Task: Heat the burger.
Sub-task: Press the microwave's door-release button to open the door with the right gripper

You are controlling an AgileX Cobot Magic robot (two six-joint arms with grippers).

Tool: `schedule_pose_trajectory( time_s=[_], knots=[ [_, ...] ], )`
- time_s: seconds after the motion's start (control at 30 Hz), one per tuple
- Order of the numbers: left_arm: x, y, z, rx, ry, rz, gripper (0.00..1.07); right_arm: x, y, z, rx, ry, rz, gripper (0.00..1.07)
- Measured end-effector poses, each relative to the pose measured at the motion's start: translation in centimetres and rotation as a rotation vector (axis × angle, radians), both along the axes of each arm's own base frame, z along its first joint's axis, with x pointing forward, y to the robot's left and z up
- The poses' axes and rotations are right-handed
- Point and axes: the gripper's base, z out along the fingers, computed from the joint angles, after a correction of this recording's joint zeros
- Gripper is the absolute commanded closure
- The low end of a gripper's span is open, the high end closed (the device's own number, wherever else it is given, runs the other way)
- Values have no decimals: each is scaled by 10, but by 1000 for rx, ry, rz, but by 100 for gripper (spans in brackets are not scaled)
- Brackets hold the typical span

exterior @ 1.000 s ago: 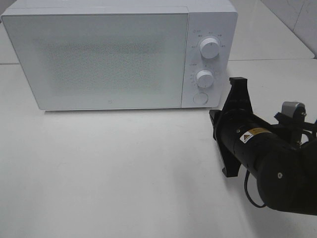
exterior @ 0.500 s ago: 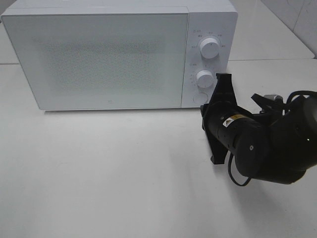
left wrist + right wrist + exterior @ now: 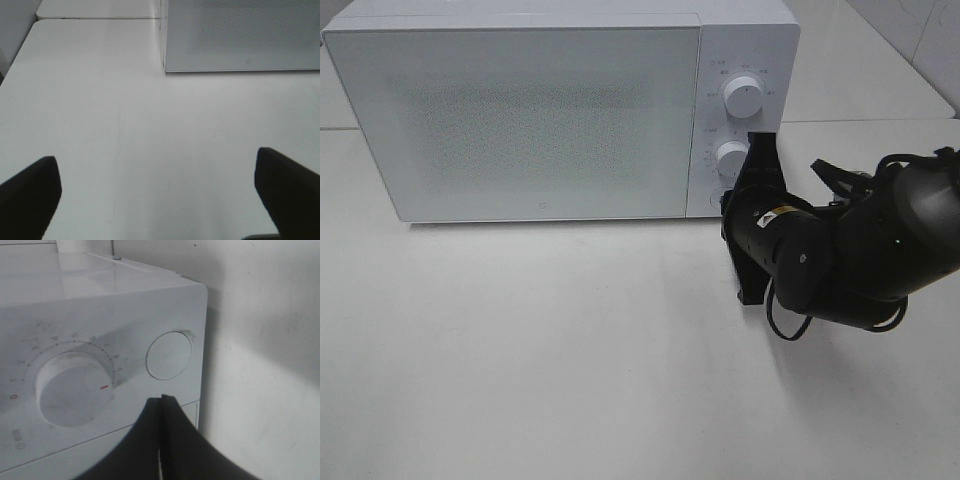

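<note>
Our right gripper (image 3: pixel 161 399) is pressed shut with nothing between its fingers. Its tips are close to the microwave's (image 3: pixel 540 120) control panel, near the round button (image 3: pixel 169 355) and the lower dial (image 3: pixel 75 390). Our left gripper (image 3: pixel 159 192) hangs spread wide over the white table (image 3: pixel 570 350), holding nothing. The microwave door is closed (its frosted front hides the inside), so we cannot tell where the burger is.

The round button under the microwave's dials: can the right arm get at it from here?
Probably yes: the shut right gripper points at the round button, with nothing between them.
</note>
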Motion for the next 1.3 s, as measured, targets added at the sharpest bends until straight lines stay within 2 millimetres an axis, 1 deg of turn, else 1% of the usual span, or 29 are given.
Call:
schedule_pose_trajectory(
  time_s=[0.07, 0.27, 0.33, 0.43, 0.63, 0.87, 1.0, 1.07, 1.3],
  knots=[
    [0, 0, 0, 0, 0, 0, 9, 6, 2, -4, -2, 4, -1, 107],
    [0, 0, 0, 0, 0, 0, 9, 14, 7, -7, -4, 0, -6, 107],
    [0, 0, 0, 0, 0, 0, 9, 18, 9, -13, -10, 4, -5, 107],
    [0, 0, 0, 0, 0, 0, 9, 21, 11, -17, -11, 9, -16, 107],
    [0, 0, 0, 0, 0, 0, 9, 26, 13, -19, 2, 8, -45, 107],
    [0, 0, 0, 0, 0, 0, 9, 32, 17, -29, -1, 17, -54, 107],
    [0, 0, 0, 0, 0, 0, 9, 34, 15, -29, -1, 18, -64, 107],
    [0, 0, 0, 0, 0, 0, 9, 38, 9, -29, -3, 10, -87, 107],
    [0, 0, 0, 0, 0, 0, 9, 44, 7, -29, -16, 5, -99, 107]
  ],
)
